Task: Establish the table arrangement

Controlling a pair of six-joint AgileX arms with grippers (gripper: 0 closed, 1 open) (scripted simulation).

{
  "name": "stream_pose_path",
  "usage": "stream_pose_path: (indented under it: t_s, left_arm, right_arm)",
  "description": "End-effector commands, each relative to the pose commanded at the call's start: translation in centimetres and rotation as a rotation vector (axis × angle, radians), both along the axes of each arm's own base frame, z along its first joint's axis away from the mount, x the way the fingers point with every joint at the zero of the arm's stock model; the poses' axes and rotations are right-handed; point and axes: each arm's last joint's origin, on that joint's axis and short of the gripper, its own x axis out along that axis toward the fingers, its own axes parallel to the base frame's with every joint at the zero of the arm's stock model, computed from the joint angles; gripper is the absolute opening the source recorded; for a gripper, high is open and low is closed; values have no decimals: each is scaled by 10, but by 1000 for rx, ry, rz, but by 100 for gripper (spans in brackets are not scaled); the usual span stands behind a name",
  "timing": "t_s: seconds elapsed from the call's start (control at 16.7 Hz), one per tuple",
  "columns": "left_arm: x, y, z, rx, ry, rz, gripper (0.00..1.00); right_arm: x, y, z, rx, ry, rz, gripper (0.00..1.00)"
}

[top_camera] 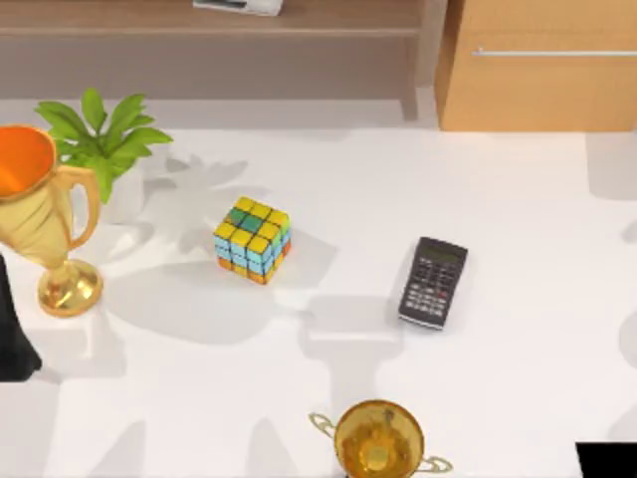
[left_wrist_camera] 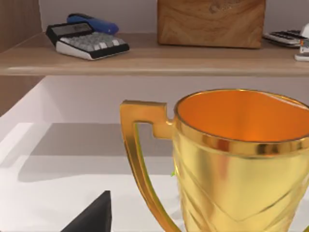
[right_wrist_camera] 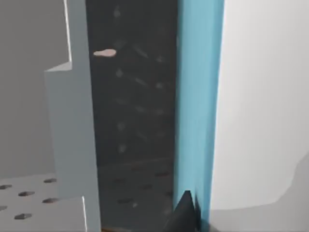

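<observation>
Progress looks slight: the white bench (top_camera: 518, 209) spreads below the wooden shelf (top_camera: 199, 20), carrying a gold trophy (top_camera: 45, 214) at its left edge beside my left arm, whose hand's grip I cannot tell, plus cube (top_camera: 253, 239) and calculator (top_camera: 434, 282) unsorted.

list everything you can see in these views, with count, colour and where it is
table: one, white, the main surface
trophy cups: two, gold; one at the table's left edge, one at the near edge
potted plant: one, green leaves, far left, behind the left trophy
puzzle cube: one, multicoloured, left of centre
calculator: one, black, right of centre
shelf: one, brown wood, behind the table, holding a grey calculator
drawer cabinet: one, light wood, silver handle, far right
left arm: dark, at the left edge beside the left trophy
right arm: dark, near right corner
</observation>
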Motion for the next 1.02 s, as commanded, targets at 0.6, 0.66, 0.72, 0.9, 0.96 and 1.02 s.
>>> stream_pose_path:
  t_s: [0.6, 0.66, 0.72, 0.9, 0.96, 1.02]
  left_arm:
    - [0, 0, 0, 0, 0, 0, 100]
    - [0, 0, 0, 0, 0, 0, 100]
    - [0, 0, 0, 0, 0, 0, 100]
    - [0, 0, 0, 0, 0, 0, 100]
    - [0, 0, 0, 0, 0, 0, 100]
    - [0, 0, 0, 0, 0, 0, 100]
  right_arm:
    - [18, 1, 0, -2, -8, 5, 0]
    - [23, 1, -1, -2, -8, 5, 0]
    - [27, 1, -3, -1, -4, 3, 0]
    - [30, 0, -5, 0, 0, 0, 0]
    - [30, 0, -5, 0, 0, 0, 0]
    - [30, 0, -5, 0, 0, 0, 8]
